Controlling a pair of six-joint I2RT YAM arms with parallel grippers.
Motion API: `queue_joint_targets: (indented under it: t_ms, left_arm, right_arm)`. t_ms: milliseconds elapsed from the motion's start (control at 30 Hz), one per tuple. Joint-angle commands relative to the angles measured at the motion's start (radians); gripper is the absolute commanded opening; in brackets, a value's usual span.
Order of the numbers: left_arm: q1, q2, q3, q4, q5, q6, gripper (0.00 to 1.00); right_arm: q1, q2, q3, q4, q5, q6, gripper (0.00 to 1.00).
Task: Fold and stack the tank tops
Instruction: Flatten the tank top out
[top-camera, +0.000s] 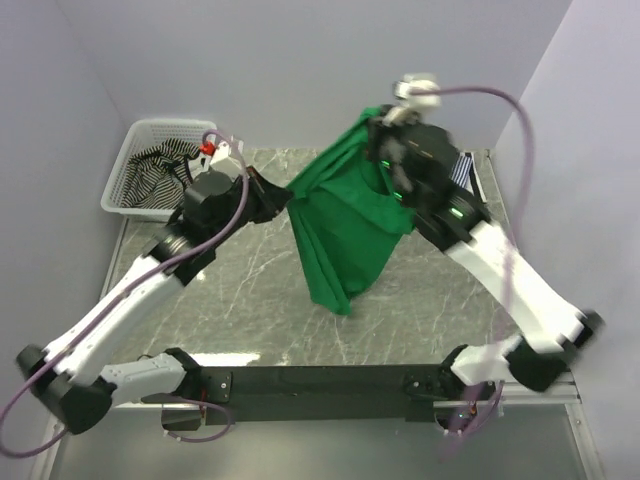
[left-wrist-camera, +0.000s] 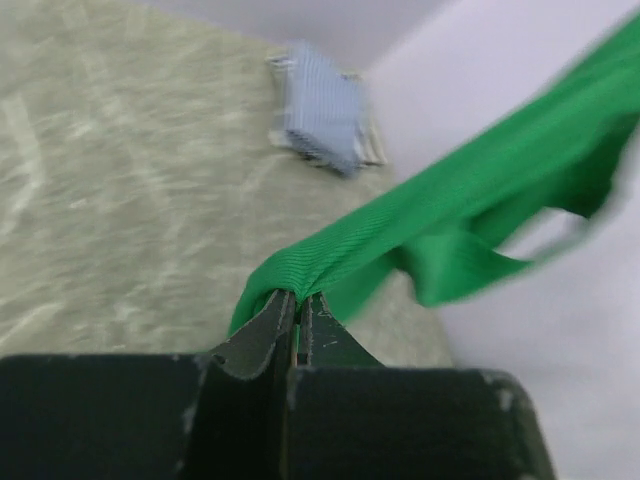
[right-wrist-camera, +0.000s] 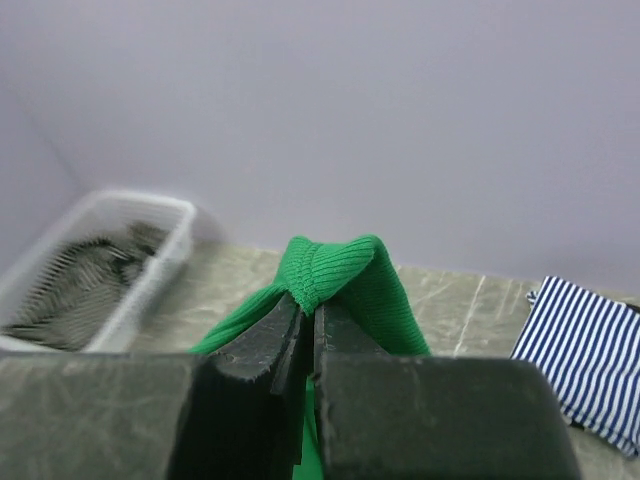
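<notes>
One green top aloft, one black-striped top in basket, one blue-striped top folded, left gripper and right gripper raised, both pinching green top

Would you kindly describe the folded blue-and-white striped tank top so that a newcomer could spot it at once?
Start at the marbled table and go to its far right corner. The blue-and-white striped tank top lies there, folded flat. Unlike the green tank top hanging in mid-air and the black-and-white striped tank top in the white mesh basket far left, it is folded.
</notes>
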Motion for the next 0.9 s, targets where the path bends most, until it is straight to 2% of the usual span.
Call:
queue_joint_targets:
  t_ms: [0,67,133,200,233,267,300,333,367,433,533,600,633,700,733,767,867]
  left_arm:
    - [0.18,0.114,-0.15,0.074,0.089,-0.096,0.01]
    - [0.266,0.194,-0.225,0.146,0.162,-0.131,0.01]
    - [0.312,0.291,-0.253,0.212,0.186,-0.145,0.01]
    - [0.377,0.355,-0.28,0.267,0.245,-0.169,0.01]
    - [0.397,0.405,-0.286,0.278,0.268,-0.185,0.11]
    - [0.427,0.421,-0.303,0.306,0.302,-0.194,0.19]
    - [0.438,0.43,-0.311,0.317,0.319,-0.203,0.29]
    - [0.446,0.426,-0.319,0.323,0.324,-0.206,0.49]
    - [0.449,0.413,-0.319,0.318,0.318,-0.197,0.58]
    - [0.449,0.369,-0.31,0.282,0.29,-0.161,0.74]
    - [0.449,0.315,-0.28,0.185,0.259,-0.098,0.78]
    - [0.437,0.272,-0.293,0.145,0.262,-0.07,0.76]
    - [0.425,0.26,-0.299,0.128,0.246,-0.041,0.75]
    - [0.35,0.255,-0.297,0.065,0.215,-0.004,0.73]
    - [0.313,0.278,-0.285,0.032,0.165,0.024,0.71]
    - [0.238,0.293,-0.261,-0.011,0.14,0.033,0.68]
    - [0.103,0.364,-0.218,-0.057,0.1,0.044,0.59]
  right_arm:
    - [-0.088,0.21,0.048,0.096,-0.034,-0.054,0.0]
    - [-0.121,0.362,0.097,0.126,-0.12,-0.049,0.0]
    - [-0.164,0.525,0.166,0.096,-0.212,0.006,0.0]
    - [-0.176,0.622,0.281,0.052,-0.246,0.02,0.0]
    - [-0.175,0.703,0.365,0.025,-0.251,0.022,0.06]
    - [-0.176,0.739,0.413,-0.004,-0.254,0.026,0.21]
    - [-0.176,0.767,0.45,-0.053,-0.253,0.034,0.32]
    - [-0.178,0.796,0.479,-0.07,-0.247,0.038,0.42]
    - [-0.178,0.801,0.513,-0.084,-0.222,0.054,0.57]
    - [-0.188,0.772,0.498,-0.104,-0.219,0.072,0.64]
    - [-0.208,0.682,0.414,-0.15,-0.179,0.144,0.68]
    - [-0.231,0.611,0.323,-0.173,-0.158,0.221,0.68]
    - [-0.237,0.522,0.191,-0.165,-0.156,0.242,0.68]
    - [-0.244,0.425,0.034,-0.119,-0.15,0.294,0.67]
    - [-0.244,0.34,-0.108,-0.108,-0.153,0.311,0.66]
    - [-0.245,0.3,-0.174,-0.104,-0.157,0.348,0.64]
    - [-0.247,0.164,-0.404,-0.093,-0.173,0.408,0.61]
